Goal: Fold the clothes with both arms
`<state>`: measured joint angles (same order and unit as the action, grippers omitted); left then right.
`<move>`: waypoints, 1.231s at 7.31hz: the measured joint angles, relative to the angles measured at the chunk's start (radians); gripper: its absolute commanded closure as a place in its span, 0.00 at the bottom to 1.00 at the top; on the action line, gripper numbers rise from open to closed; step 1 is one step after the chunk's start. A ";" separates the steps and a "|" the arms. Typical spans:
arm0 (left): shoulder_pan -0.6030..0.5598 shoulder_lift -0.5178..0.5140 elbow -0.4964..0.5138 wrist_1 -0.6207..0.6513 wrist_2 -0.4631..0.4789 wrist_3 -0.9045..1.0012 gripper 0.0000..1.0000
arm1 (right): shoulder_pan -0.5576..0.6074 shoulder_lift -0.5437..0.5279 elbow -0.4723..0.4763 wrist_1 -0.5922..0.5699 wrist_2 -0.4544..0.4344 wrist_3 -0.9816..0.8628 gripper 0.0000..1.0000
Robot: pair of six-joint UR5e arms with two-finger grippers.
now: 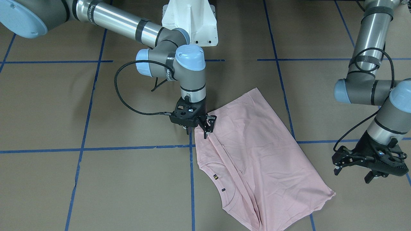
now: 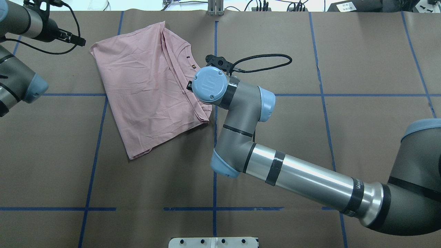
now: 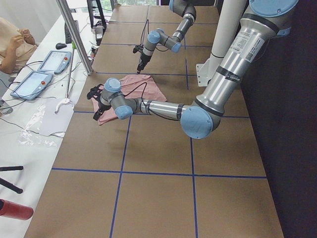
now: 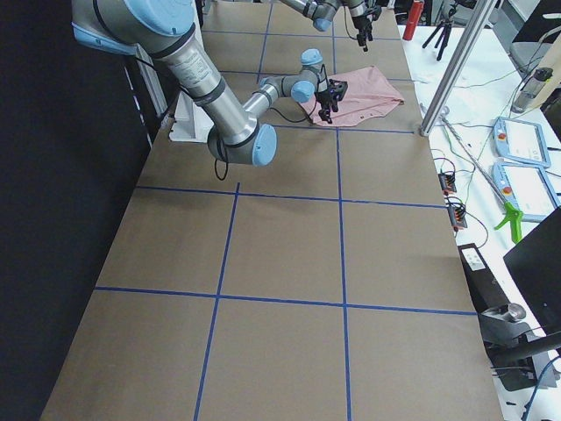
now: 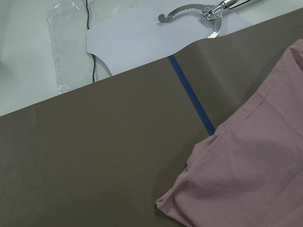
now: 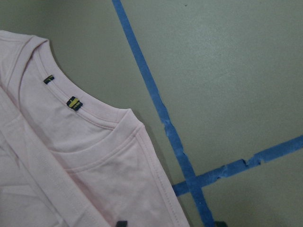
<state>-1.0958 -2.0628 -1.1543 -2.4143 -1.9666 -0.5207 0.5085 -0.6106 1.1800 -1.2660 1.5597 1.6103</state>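
Note:
The pale pink T-shirt (image 1: pixel 257 154) lies folded on the brown table, plain side up, its ribbed collar (image 1: pixel 221 183) towards the table's far edge. It also shows in the overhead view (image 2: pixel 148 86) and in the right wrist view (image 6: pixel 94 161). My right gripper (image 1: pixel 197 131) is low over the shirt's corner near the shoulder. It is open, with one fingertip (image 6: pixel 121 222) over the cloth and the other over the bare table. My left gripper (image 1: pixel 351 175) hangs open and empty, off the shirt's other side and clear of the cloth (image 5: pixel 255 175).
Blue tape lines (image 1: pixel 192 179) divide the table into squares. The white pedestal base (image 1: pixel 192 22) stands at the robot's side. Beyond the far edge are white paper with a metal tool (image 5: pixel 199 9), teach pendants (image 3: pixel 34 82), a metal post (image 3: pixel 74 34) and a seated person (image 3: pixel 10 44).

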 measured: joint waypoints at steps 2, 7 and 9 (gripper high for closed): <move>0.005 0.002 -0.006 0.000 0.001 -0.022 0.00 | -0.012 0.009 -0.023 -0.020 -0.018 -0.027 0.42; 0.007 0.006 -0.005 0.000 0.002 -0.029 0.00 | -0.035 0.011 -0.040 -0.033 -0.031 -0.059 0.62; 0.007 0.007 -0.005 0.000 0.002 -0.029 0.00 | -0.038 0.011 -0.040 -0.034 -0.032 -0.054 1.00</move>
<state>-1.0891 -2.0558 -1.1597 -2.4145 -1.9650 -0.5492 0.4703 -0.5998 1.1398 -1.3004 1.5279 1.5560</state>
